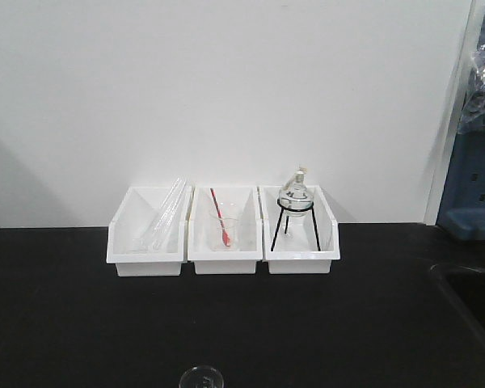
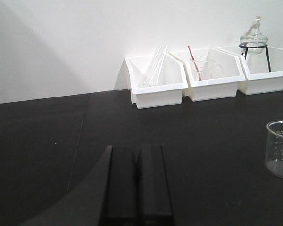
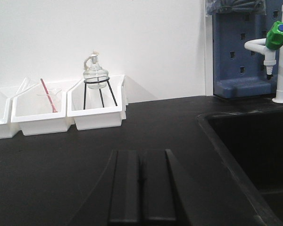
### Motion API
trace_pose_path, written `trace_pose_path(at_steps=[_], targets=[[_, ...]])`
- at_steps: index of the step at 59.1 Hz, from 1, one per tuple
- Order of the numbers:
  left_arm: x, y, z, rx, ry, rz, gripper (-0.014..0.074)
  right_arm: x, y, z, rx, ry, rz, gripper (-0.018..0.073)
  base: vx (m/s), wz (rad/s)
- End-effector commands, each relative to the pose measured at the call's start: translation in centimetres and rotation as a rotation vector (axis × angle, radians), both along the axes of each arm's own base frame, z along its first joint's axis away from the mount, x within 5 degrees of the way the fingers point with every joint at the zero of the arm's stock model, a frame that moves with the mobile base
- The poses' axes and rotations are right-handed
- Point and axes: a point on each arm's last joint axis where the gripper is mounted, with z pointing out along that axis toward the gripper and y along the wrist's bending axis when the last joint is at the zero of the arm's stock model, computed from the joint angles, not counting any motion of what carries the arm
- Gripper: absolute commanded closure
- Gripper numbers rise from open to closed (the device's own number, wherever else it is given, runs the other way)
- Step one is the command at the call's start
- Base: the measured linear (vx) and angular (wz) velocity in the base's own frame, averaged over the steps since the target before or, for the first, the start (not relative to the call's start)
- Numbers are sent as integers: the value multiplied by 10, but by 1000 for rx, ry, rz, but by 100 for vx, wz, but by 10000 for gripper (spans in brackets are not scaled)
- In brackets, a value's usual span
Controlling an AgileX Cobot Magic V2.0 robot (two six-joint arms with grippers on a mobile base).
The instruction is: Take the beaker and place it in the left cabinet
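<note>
**Beaker [image 2: 279, 148] stands alone, well forward of the middle bin**

The small clear glass sits upright on the black counter [image 1: 81, 307], on the robot's side of the middle bin [image 1: 224, 260] and well apart from it. The front view catches only its rim at the bottom edge, so its exact place there is hard to fix. The left wrist view shows it cut off by the right edge, and it looks empty.

It should handle as light but rigid, smooth-walled and breakable. Thin glass will slip under a loose grip and may crack under a hard one. The straight wall below the flared rim looks the best place to pinch, squarely across the cylinder and away from the spout.

The left gripper [image 2: 137, 148] has its fingers pressed together, as does the right gripper [image 3: 141, 153]. Both hang over the counter, well short of the middle bin, holding nothing. The left cabinet is not in view.
</note>
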Motion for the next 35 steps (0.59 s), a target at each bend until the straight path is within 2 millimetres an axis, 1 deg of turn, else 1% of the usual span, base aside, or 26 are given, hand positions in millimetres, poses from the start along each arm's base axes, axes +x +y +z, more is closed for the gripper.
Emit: trace_pose_path(at_steps=[1,26,31,35], targets=[[-1,-1,4,-16,-92,-15,604,-1,0,6,-17,-87,2,568,0,0],[-1,-1,4,-16,-92,-15,604,-1,1,7,-22,-96,3,568,0,0],[-1,-1,4,-16,-92,-15,604,-2,2,15,-32,-177,12,568,0,0],[-1,-1,4,-16,-92,-15,604,-5,3,25,-30,-264,22,568,0,0]])
